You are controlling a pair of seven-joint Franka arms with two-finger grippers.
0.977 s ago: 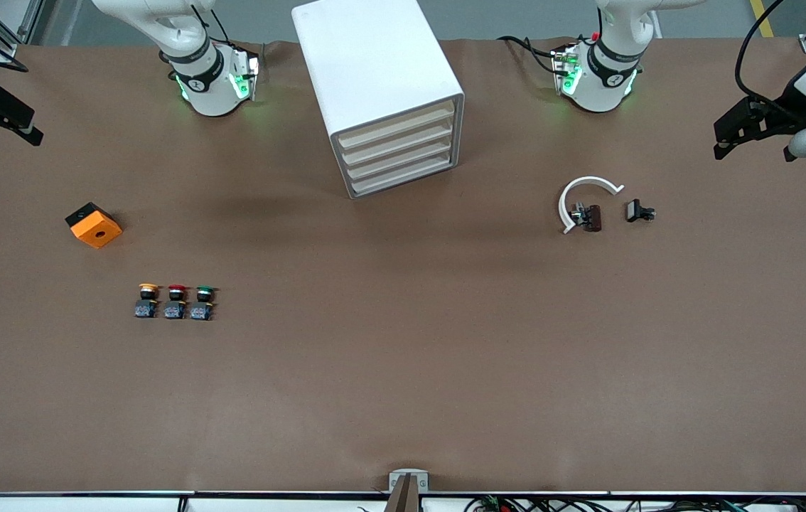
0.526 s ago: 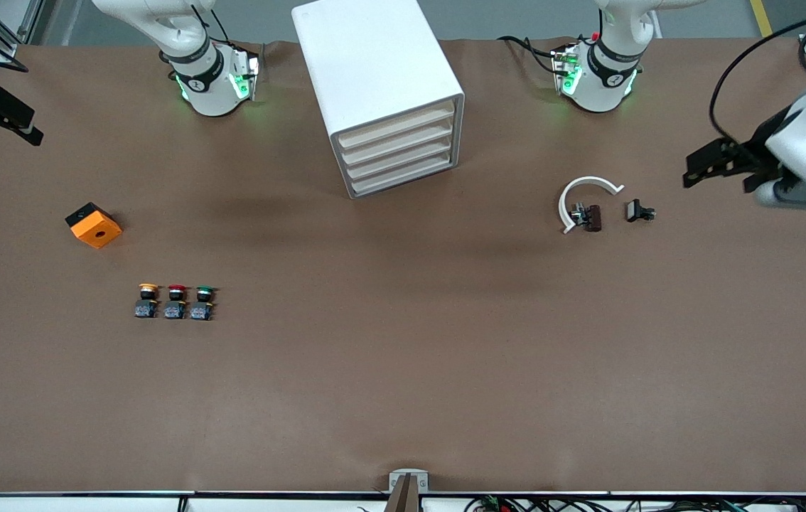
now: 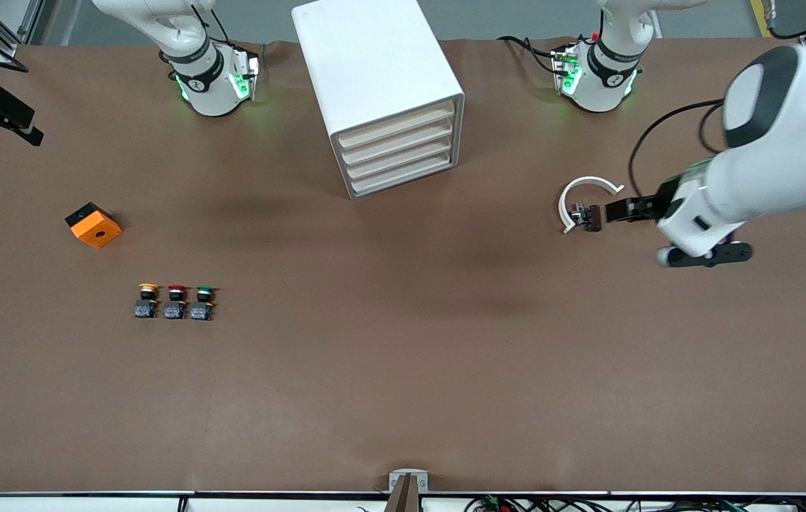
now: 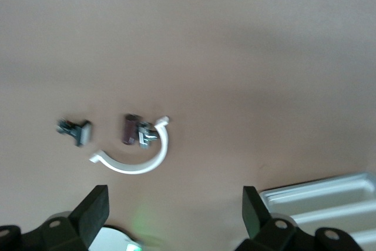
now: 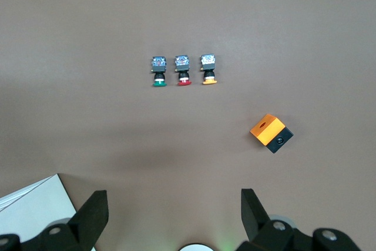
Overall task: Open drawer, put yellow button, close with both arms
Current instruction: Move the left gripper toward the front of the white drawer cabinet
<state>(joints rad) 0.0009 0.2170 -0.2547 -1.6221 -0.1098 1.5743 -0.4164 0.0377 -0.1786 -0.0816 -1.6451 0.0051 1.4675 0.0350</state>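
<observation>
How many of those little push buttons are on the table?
3, lying in one row toward the right arm's end of the table: the yellow button at the outer end, the red button in the middle, the green button nearest the table's centre.

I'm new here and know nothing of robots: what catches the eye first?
A white cabinet with four shut drawers stands between the arms' bases. The left gripper, open, is over small parts beside a white clip. Yellow button, red button and green button line up near an orange block.
</observation>
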